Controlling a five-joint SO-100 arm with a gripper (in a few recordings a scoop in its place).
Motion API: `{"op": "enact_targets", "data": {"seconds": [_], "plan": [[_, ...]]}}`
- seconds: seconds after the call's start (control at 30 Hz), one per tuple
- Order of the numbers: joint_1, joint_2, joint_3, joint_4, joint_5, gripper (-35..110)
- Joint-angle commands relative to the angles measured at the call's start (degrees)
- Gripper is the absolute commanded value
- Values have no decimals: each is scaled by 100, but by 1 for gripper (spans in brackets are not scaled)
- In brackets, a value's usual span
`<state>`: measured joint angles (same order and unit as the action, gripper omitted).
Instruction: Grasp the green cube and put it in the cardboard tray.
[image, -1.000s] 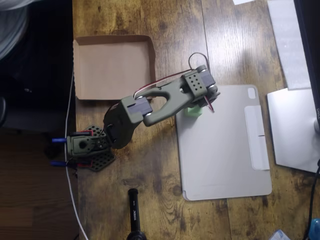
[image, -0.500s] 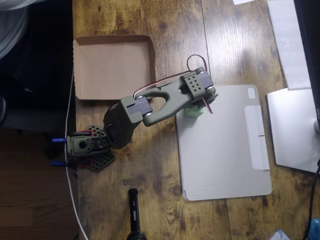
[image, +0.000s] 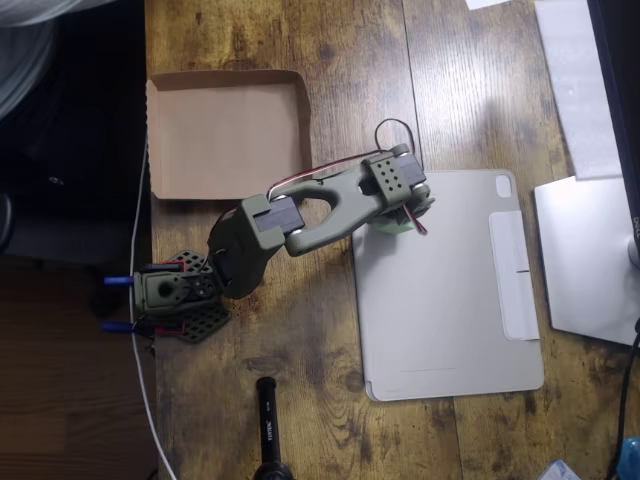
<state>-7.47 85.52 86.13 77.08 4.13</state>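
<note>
In the overhead view the olive arm reaches right from its base, and its wrist sits over the top left corner of a grey tablet case. Just a sliver of the green cube (image: 391, 229) peeks out beneath the wrist, on that corner. The gripper (image: 408, 213) hangs under the wrist right at the cube. Its fingers are covered by the arm, so whether they are open or shut is not visible. The cardboard tray (image: 225, 135) lies at the upper left of the wooden table with nothing in it, well to the left of the gripper.
The grey tablet case (image: 450, 300) fills the middle right. A silver device (image: 585, 260) and white sheets lie at the right edge. A black cylinder (image: 268, 430) stands near the bottom. The arm's base (image: 175, 295) and a white cable run along the table's left edge.
The wrist has shifted slightly down and left over the cube, which is now almost wholly covered. The tray and case have not moved.
</note>
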Motion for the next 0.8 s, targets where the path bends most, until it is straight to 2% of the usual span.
{"op": "enact_targets", "data": {"seconds": [0.0, 0.3, 0.47, 0.77], "plan": [[-9, 176, 132, -26, 70, 7], [70, 202, 343, -246, -44, 3], [70, 202, 492, -343, -149, 22], [237, 202, 756, -747, -466, 25]]}}
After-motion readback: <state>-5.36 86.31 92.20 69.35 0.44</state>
